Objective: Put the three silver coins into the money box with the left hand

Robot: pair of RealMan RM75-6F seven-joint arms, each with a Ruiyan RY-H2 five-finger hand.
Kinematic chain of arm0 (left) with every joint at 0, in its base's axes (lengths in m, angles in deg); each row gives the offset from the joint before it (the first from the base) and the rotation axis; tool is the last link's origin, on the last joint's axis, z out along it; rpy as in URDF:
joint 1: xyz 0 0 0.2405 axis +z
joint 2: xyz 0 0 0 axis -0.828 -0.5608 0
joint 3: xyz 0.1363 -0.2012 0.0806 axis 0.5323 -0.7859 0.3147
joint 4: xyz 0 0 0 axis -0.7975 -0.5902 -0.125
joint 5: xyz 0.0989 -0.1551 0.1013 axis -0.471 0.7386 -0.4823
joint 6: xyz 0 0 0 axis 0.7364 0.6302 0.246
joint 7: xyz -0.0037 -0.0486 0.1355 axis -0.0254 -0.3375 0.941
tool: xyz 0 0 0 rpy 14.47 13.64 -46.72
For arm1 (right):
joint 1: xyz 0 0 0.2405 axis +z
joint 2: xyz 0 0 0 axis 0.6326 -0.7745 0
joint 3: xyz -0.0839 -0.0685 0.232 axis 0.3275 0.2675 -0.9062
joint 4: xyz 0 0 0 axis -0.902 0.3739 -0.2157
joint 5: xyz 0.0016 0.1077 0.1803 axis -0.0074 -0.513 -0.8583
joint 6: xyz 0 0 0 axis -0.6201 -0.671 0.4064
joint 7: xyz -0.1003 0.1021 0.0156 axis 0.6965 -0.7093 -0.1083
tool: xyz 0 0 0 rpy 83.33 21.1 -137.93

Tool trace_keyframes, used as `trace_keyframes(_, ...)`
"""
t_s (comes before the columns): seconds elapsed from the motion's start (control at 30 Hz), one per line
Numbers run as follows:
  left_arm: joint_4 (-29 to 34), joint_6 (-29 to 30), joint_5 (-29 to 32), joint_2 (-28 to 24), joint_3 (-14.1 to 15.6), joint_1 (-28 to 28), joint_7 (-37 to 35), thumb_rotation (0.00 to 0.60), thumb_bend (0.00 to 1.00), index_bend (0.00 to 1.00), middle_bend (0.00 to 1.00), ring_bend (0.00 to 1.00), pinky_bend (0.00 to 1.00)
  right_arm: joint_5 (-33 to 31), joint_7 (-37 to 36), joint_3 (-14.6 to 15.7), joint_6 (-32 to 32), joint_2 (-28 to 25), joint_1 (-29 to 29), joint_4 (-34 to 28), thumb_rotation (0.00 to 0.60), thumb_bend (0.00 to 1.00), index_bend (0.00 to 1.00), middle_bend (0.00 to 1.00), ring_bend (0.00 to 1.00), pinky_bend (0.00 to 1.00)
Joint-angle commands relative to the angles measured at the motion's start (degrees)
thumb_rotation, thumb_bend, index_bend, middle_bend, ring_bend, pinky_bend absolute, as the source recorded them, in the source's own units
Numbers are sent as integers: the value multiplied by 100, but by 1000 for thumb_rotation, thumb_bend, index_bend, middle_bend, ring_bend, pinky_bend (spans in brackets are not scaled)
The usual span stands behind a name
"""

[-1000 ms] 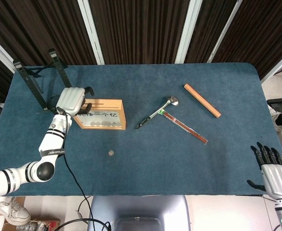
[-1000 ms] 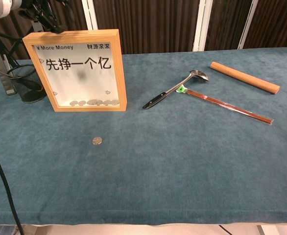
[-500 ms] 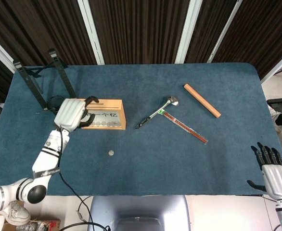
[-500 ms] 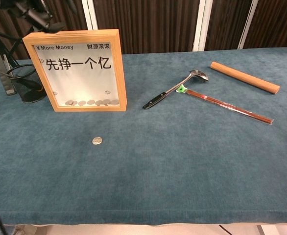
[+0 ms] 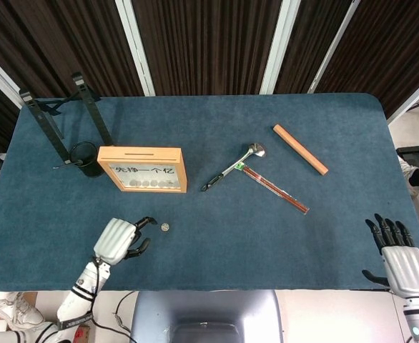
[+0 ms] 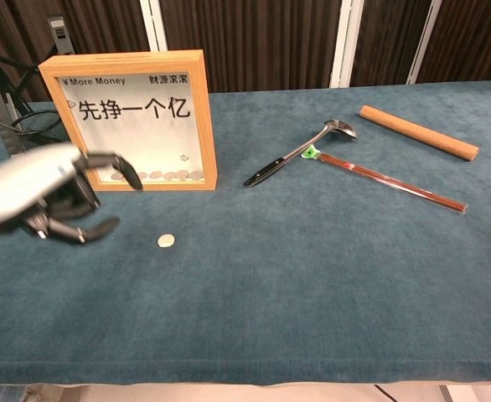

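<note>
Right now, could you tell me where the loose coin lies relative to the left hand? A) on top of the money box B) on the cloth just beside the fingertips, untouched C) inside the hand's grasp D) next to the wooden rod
B: the coin lies bare on the cloth, just off the fingertips of the left hand, which is open and not touching it; the money box stands farther back.

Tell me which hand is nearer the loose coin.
Left. The left hand hovers just beside the coin, fingers apart, not touching it. The right hand sits far off at the table's opposite edge.
</note>
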Motion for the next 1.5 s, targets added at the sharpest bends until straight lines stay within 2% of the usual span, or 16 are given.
trace_keyframes(0.03, -779, -185, -153, 729, 17, 175, -89, 600, 392, 365, 1000, 1000, 1000, -10, 14, -2, -10, 8, 7, 0, 600, 152, 0, 0, 0, 0)
trace_keyframes(0.17, -1165, -443, -75, 1101, -167, 112, 104, 600, 393, 378, 1000, 1000, 1000, -10, 2, -5, -7, -1, 7, 2, 600, 151, 0, 0, 0, 0)
trace_keyframes(0.6, -2083, -904, 239, 1808, -702, -72, 984, 600, 387, 364, 1000, 1000, 1000, -15, -110, -17, 9, -60, 2, -2, 600, 151, 0, 0, 0, 0)
trace_keyframes(0.87, -2260, -1039, 365, 1861, -793, -46, 1305, 600, 392, 377, 1000, 1000, 1000, 7, -122, -12, 50, -80, -18, 11, 600, 151, 0, 0, 0, 0)
trace_keyframes(1.5, -2326, -1224, 376, 1804, -842, 11, 1168, 600, 392, 417, 1000, 1000, 1000, 90, -232, -16, 202, -154, -88, 11, 600, 151, 0, 0, 0, 0)
